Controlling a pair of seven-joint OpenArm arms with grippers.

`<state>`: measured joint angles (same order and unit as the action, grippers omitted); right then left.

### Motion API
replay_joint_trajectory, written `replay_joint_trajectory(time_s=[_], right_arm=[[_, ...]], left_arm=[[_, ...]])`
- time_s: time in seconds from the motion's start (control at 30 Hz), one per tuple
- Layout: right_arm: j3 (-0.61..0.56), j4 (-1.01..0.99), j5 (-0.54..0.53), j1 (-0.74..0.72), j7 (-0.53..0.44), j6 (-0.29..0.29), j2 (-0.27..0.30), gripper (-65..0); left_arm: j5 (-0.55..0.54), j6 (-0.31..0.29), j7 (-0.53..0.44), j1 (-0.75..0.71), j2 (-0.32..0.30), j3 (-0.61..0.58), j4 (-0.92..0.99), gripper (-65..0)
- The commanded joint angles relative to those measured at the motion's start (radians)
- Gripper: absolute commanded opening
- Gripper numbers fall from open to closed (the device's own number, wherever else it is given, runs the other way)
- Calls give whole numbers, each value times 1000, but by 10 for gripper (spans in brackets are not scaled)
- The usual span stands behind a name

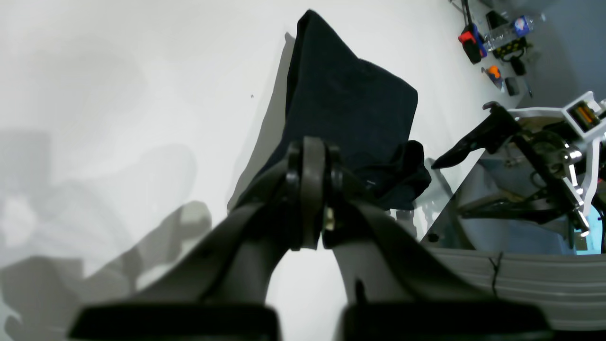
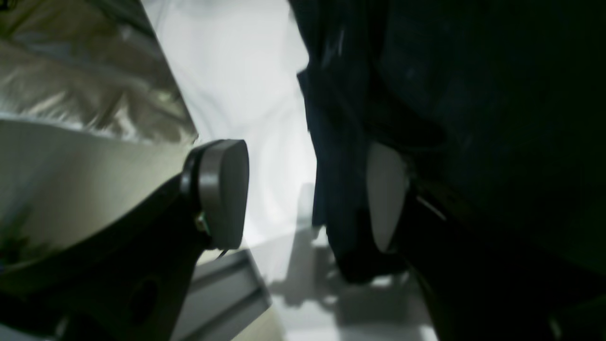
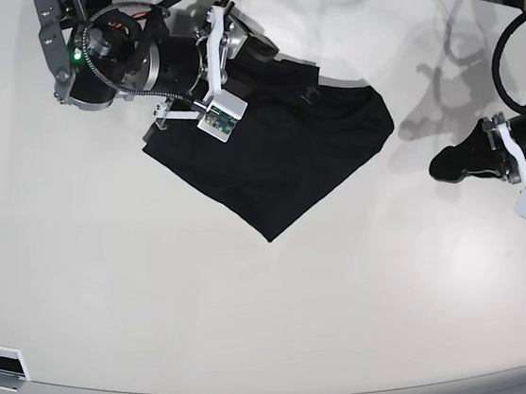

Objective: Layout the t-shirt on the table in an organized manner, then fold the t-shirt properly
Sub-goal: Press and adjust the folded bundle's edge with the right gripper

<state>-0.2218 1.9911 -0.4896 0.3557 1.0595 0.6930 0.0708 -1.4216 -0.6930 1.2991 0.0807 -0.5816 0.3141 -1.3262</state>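
White and glossy, the surface carries a black t-shirt that already lies in a compact, roughly squared bundle near its far side, with one corner pointing toward the near edge.

The right hand is at the shirt's far edge, fingers spread wide. In its wrist view one pale pad sits against the dark cloth while the other pad stands clear over bare white, so cloth lies partly between them but nothing is pinched yet.

The left hand rests well off to the side of the shirt, fingers pressed together on nothing; from its wrist view the bundle lies straight ahead of the fingertips, apart from them.

Being soft, light cotton, the shirt should drape and sag wherever it is not supported, and may slide readily on the slick top. Best holds are probably the layered edges or corners, pinched through all the plies.
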Motion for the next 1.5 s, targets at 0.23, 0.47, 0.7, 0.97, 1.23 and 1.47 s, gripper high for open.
replay_joint_trajectory(time_s=[0.23, 0.47, 0.7, 0.97, 1.23, 1.47], right_arm=[[-1, -1, 154, 2, -72, -71, 2, -380], [-1, -69, 153, 1, -83, -67, 2, -376], [-1, -117, 32, -4, -44, 5, 2, -212], [-1, -96, 92, -1, -81, -55, -5, -218], [-1, -96, 154, -1, -89, -113, -5, -533], [-1, -95, 145, -1, -64, -67, -10, -650]], left_arm=[[-27, -5, -19, 14, -19, 8, -14, -650], [-27, -5, -19, 14, -19, 8, -14, -650], [-27, -5, -19, 14, -19, 8, -14, -650], [-27, -5, -19, 14, -19, 8, -14, -650], [-27, -5, -19, 14, -19, 8, -14, -650], [-27, -5, -19, 14, -19, 8, -14, -650]])
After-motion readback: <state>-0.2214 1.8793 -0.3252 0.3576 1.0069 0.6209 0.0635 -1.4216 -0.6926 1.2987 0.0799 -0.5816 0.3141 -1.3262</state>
